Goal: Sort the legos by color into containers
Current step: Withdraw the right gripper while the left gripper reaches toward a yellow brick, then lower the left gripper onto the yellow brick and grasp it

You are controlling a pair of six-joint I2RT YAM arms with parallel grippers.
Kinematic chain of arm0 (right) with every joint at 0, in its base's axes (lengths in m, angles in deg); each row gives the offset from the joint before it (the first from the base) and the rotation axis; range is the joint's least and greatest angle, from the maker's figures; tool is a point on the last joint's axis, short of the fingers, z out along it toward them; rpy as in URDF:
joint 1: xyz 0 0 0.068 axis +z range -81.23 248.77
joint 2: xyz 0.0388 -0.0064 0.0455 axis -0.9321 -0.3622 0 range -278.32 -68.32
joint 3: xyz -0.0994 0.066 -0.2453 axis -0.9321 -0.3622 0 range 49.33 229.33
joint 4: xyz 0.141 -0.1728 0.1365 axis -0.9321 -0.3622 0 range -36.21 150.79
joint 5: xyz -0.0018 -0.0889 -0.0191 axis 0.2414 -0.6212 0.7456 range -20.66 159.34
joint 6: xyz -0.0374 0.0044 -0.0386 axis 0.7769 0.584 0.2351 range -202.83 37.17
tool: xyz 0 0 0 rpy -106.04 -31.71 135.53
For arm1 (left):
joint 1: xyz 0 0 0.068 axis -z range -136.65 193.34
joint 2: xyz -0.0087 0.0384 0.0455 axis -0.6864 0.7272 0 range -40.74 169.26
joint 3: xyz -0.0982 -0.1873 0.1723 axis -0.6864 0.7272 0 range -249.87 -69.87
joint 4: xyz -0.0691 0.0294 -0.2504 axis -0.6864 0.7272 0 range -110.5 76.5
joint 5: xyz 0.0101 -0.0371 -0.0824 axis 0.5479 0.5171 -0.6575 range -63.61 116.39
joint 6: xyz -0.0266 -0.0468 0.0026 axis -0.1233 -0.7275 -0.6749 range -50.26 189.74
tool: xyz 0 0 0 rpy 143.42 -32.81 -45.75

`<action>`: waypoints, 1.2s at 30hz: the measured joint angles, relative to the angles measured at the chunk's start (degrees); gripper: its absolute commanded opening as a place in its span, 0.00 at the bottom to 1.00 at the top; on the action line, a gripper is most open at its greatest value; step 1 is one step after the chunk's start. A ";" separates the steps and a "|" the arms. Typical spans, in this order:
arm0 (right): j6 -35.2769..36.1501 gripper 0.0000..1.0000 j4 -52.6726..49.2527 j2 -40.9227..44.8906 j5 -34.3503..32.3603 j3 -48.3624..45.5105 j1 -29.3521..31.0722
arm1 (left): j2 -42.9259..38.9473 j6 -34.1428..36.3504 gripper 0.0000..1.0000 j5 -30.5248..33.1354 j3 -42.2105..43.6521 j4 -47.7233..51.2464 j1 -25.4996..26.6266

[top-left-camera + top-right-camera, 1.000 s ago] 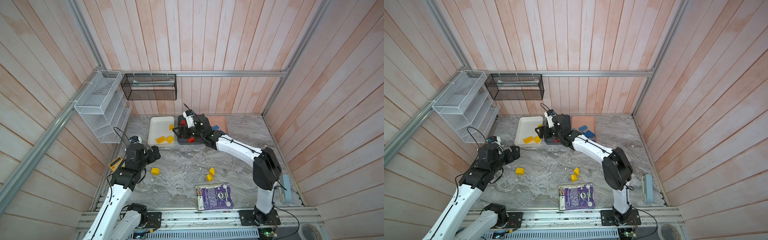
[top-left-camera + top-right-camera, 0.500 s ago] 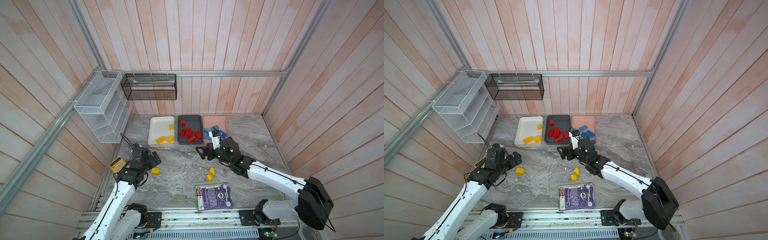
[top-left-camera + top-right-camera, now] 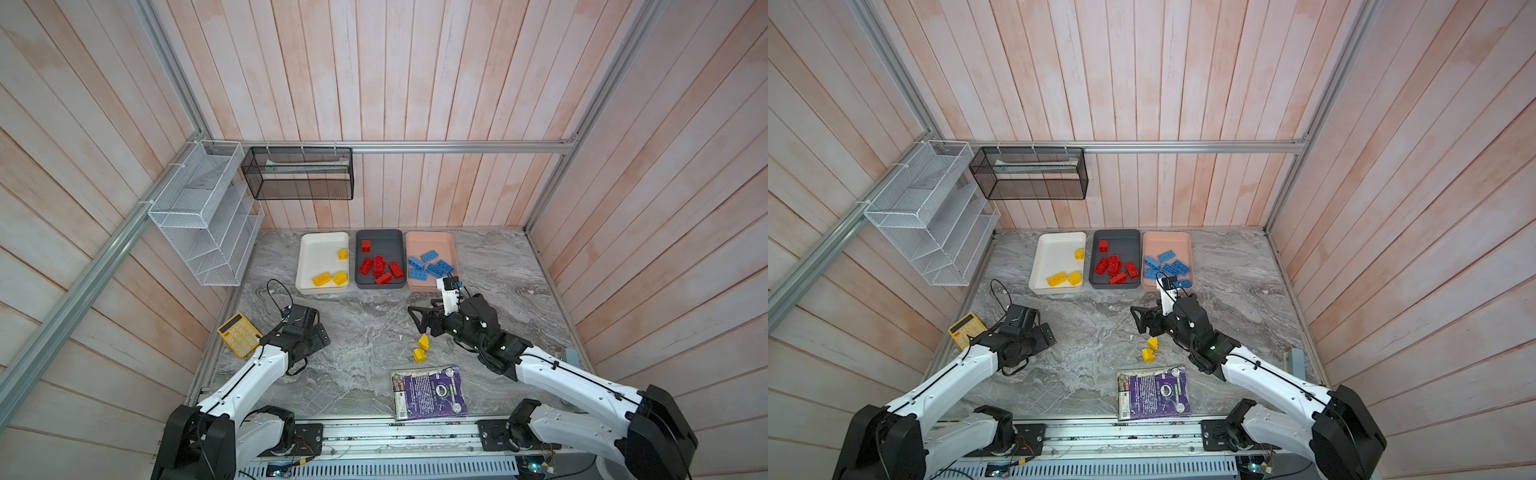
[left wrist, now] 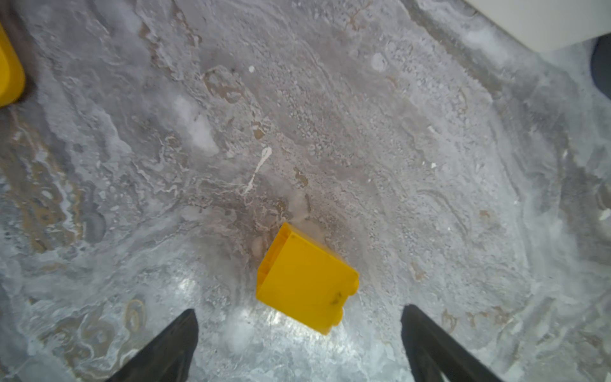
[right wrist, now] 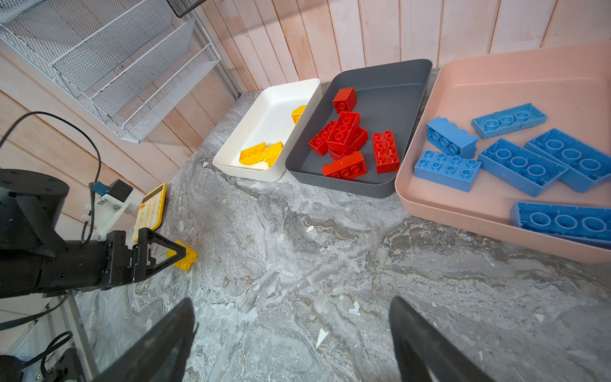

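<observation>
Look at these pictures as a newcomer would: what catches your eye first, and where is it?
Three trays line the far edge of the table: a white tray with yellow bricks, a grey tray with red bricks, a pink tray with blue bricks. Two loose yellow bricks lie mid-table near the open right gripper, and a purple book lies at the near edge.

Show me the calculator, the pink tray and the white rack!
calculator (image 3: 242,338): in a top view, on the middle of its keys.
pink tray (image 3: 430,244): in a top view, on its bare floor.
white rack (image 3: 195,185): in a top view, on its top basket.
</observation>
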 measured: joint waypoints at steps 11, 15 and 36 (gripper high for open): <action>-0.63 0.91 0.96 -2.36 0.00 0.00 0.00 | 4.48 -1.25 0.92 -2.43 0.68 -5.81 3.21; -0.81 0.91 1.14 -2.36 0.02 0.00 0.00 | 4.42 -2.08 0.89 -3.04 1.25 -6.47 5.27; -0.81 0.91 1.14 -2.29 0.00 -0.02 0.00 | 6.40 -2.43 0.85 3.85 0.22 -3.82 0.79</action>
